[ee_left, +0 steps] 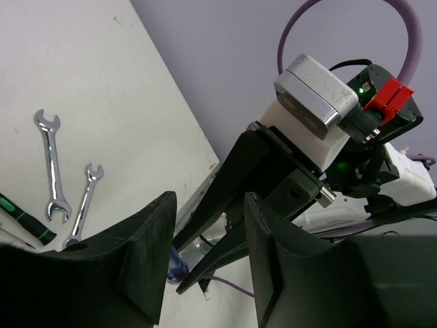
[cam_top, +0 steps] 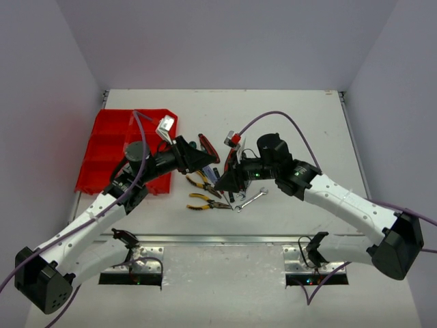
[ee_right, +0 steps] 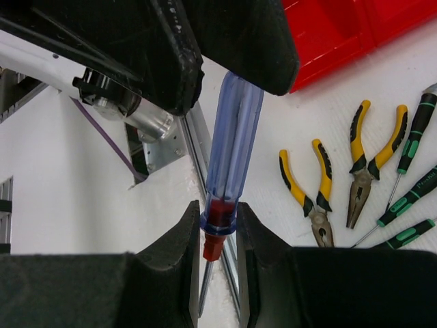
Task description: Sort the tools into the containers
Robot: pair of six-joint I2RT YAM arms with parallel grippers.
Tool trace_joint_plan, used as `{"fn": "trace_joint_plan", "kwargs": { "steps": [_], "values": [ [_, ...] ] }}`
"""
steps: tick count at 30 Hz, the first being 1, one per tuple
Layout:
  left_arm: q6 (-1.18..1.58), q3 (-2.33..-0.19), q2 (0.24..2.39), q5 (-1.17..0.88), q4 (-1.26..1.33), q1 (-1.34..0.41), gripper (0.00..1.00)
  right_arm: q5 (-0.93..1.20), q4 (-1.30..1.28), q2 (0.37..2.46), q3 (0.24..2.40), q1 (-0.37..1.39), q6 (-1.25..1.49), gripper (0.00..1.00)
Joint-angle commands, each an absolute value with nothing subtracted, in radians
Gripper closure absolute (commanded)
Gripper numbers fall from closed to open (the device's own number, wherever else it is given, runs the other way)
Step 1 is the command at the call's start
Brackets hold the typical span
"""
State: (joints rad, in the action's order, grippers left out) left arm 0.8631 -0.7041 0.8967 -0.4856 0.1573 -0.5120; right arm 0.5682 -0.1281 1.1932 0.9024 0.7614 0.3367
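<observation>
My right gripper (ee_right: pixel 220 225) is shut on a thin blue-handled screwdriver (ee_right: pixel 229 150) at its red collar and holds it above the table. My left gripper (ee_left: pixel 208 266) is part open above the right gripper's fingers (ee_left: pixel 232 198); the blue handle's end (ee_left: pixel 174 265) sits by its left finger. In the top view the two grippers meet, left (cam_top: pixel 208 164) and right (cam_top: pixel 220 183), over the tool pile. Two yellow-black pliers (ee_right: pixel 307 191) (ee_right: pixel 372 164) and green-handled screwdrivers (ee_right: pixel 410 147) lie on the table. The red tray (cam_top: pixel 102 154) stands at the left.
Two silver wrenches (ee_left: pixel 51 164) (ee_left: pixel 85 201) lie side by side on the table, one of them partly hidden in the top view (cam_top: pixel 252 199). A red-handled knife (cam_top: pixel 207 145) lies behind the pile. A metal rail (cam_top: pixel 218 239) runs along the near edge.
</observation>
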Motion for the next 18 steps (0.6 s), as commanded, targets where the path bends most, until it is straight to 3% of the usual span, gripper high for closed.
{"fn": "trace_joint_plan", "kwargs": {
  "steps": [1,3,6,11,16,18],
  "values": [
    [0.871,-0.701,0.889,-0.461,0.198,-0.534,0.6,0.528,-0.046,1.184,0.956,0.765,0.4,1.0],
    [0.861,-0.702,0.893,-0.456,0.186,-0.535,0.55,0.523,-0.02,1.167,0.947,0.765,0.413,1.0],
    [0.85,-0.706,0.896,-0.444,0.169,-0.535,0.36,0.529,-0.009,1.155,0.946,0.765,0.422,1.0],
    [0.817,-0.724,0.902,-0.392,0.123,-0.535,0.29,0.521,-0.009,1.135,0.939,0.765,0.425,1.0],
    [0.799,-0.756,0.901,-0.358,0.093,-0.534,0.04,0.527,-0.018,1.122,0.926,0.765,0.425,1.0],
    [0.8,-0.777,0.903,-0.356,0.101,-0.535,0.0,0.527,-0.017,1.124,0.919,0.765,0.425,1.0]
  ]
}}
